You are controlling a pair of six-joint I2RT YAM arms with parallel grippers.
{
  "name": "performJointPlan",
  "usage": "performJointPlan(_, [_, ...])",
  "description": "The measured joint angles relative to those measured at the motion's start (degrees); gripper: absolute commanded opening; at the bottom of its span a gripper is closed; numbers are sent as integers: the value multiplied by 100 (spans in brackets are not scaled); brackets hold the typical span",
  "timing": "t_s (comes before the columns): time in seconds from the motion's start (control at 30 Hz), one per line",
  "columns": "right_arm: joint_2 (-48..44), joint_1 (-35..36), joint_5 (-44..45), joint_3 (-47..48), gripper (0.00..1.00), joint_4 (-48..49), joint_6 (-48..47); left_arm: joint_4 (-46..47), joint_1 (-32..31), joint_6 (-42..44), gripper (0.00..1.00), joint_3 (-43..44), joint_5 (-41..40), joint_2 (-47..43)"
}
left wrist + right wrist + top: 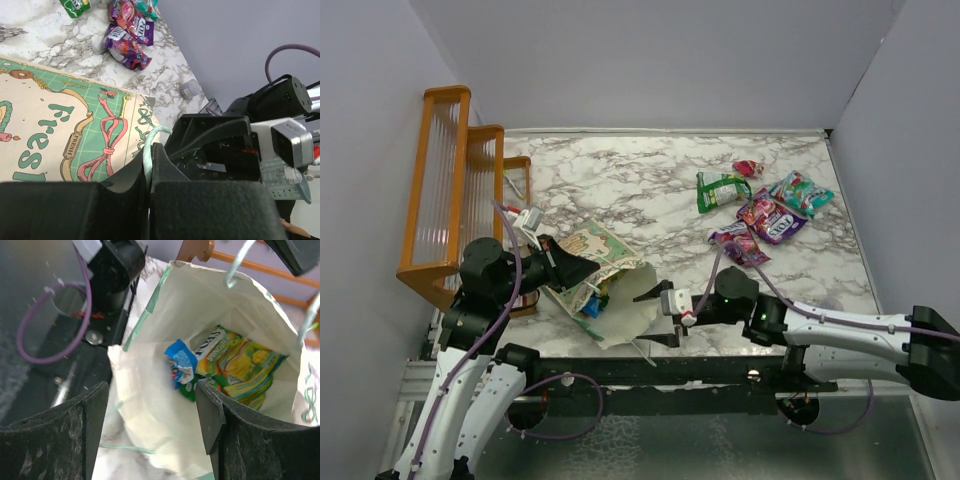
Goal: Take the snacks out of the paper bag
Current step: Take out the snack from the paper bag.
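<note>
Several snacks point(768, 212) lie out on the tabletop point(620, 180), but a blue packet point(181, 362) and a yellow-green packet point(240, 365), perhaps more beneath, remain in the paper bag point(610, 262), whose handle the left tool point(150, 172) pinches, with the right tool point(152, 395) released at its mouth.

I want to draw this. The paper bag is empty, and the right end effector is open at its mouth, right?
Not empty. The right wrist view shows a blue packet and a yellow-green packet inside the paper bag. The right end effector is open at its mouth, as you said.
</note>
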Motion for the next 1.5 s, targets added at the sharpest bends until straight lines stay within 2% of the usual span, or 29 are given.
performJointPlan(0.17, [778,101,-151,310,69,-173,-1805,-260,0,208,0,2,-20,31])
performJointPlan(0.37, [1709,181,-9,791,70,-424,-3292,-402,-13,258,0,-11,0,57])
performJointPlan(0.6, [2610,452,339,1263,74,-393,-4291,-225,-85,-11,0,-229,48,9])
performJointPlan(0.9, [3624,586,686,1827,73,-219,-4892,-116,-85,-221,0,-251,-46,-195])
performJointPlan(1.1, [4251,595,909,2103,64,2,-5069,-107,-85,-295,0,-289,-262,-466])
performJointPlan(1.37, [4489,623,973,2044,33,758,-4900,-131,-85,-273,0,-289,-382,-404])
performJointPlan(1.5, [4487,623,1067,1775,23,1270,-4544,-168,-85,-256,0,-267,-409,-369])
